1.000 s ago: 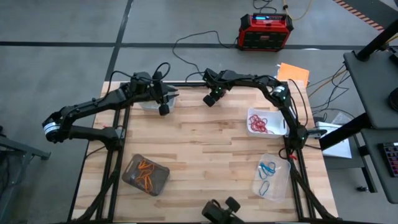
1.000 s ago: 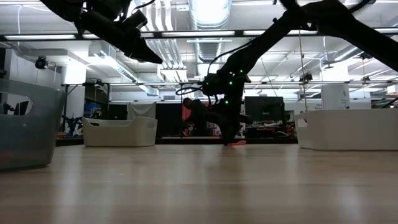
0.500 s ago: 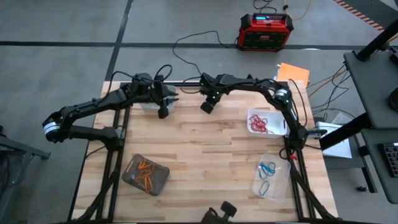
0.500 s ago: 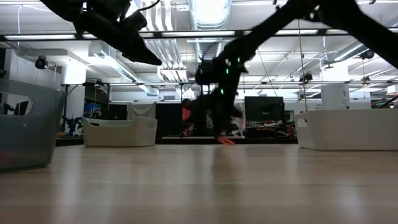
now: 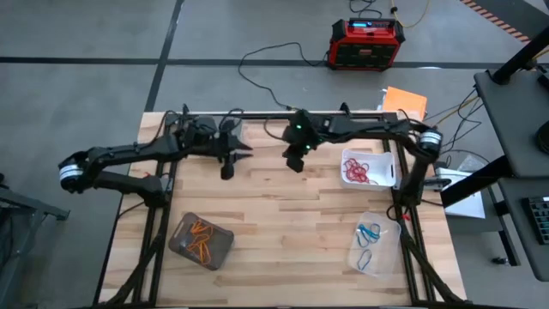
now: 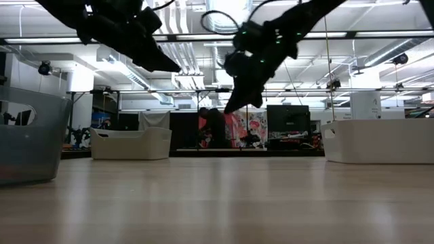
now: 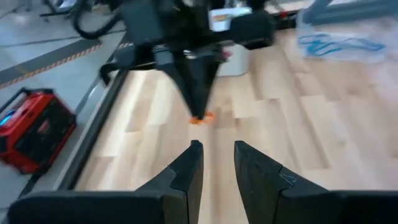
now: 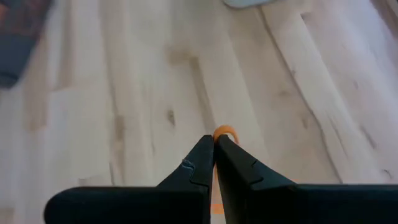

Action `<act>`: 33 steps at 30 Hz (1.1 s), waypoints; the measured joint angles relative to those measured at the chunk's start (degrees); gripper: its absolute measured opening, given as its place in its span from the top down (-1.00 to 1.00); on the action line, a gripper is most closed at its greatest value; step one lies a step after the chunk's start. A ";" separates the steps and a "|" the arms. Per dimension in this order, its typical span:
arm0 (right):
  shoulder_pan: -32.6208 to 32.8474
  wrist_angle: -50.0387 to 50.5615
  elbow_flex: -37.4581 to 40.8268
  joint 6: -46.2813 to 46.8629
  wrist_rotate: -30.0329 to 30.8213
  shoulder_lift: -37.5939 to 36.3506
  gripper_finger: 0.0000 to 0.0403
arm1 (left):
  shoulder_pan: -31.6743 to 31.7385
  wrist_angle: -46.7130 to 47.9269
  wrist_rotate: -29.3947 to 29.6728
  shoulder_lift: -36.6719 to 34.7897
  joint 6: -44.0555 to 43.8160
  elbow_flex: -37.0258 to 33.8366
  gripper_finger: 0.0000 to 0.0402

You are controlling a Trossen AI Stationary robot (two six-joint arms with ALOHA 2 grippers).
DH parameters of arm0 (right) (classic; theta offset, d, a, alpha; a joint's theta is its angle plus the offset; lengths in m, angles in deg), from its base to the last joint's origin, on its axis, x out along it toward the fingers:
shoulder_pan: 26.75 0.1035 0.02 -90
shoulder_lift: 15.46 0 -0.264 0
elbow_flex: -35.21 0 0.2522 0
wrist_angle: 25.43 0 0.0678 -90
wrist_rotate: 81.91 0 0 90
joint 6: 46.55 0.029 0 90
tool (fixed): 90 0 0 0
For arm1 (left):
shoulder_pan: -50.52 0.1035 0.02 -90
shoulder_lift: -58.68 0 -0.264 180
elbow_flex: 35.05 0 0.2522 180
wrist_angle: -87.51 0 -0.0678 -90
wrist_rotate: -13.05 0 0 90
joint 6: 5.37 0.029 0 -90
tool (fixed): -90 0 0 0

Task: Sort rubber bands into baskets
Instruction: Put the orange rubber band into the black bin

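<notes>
The right claw (image 8: 214, 144) is pinching an orange rubber band (image 8: 224, 132) between closed tips and is now hanging above the counter (image 5: 283, 223) near the middle of its far edge. A second ago it was lower, at the wood; the pick has evidently succeeded. The left claw (image 7: 216, 155) is hovering near the far-left corner with a narrow gap between its fingers, holding nothing, as before. The smoky basket (image 5: 201, 241) with orange bands is sitting by the near-left corner, the likely destination; the white basket (image 5: 369, 168) with red bands is by the right edge.
</notes>
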 joint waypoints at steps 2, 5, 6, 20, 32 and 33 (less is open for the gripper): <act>0.94 -5.10 4.63 0.67 -2.24 -3.12 0.96 | -2.21 -3.92 -0.02 0.00 -0.97 -2.04 0.62; 3.03 -13.22 10.37 0.86 -6.05 -7.02 0.96 | -5.75 -10.31 -0.02 0.00 -1.20 -4.70 0.62; 3.83 -15.37 12.15 0.82 -6.70 -7.88 0.96 | -6.94 -12.73 -0.02 0.08 -1.18 -5.67 0.62; 13.72 -26.29 16.65 0.54 -7.33 -8.92 0.96 | -14.71 -24.94 -0.04 3.64 -9.14 -10.23 0.48; 20.43 -26.65 14.95 -0.58 -6.98 -8.86 0.96 | -22.23 -35.04 -0.07 13.77 -13.70 -9.56 0.05; 20.76 -26.65 14.85 -0.62 -6.94 -8.86 0.96 | -22.60 -35.80 -0.07 14.39 -13.84 -9.56 0.02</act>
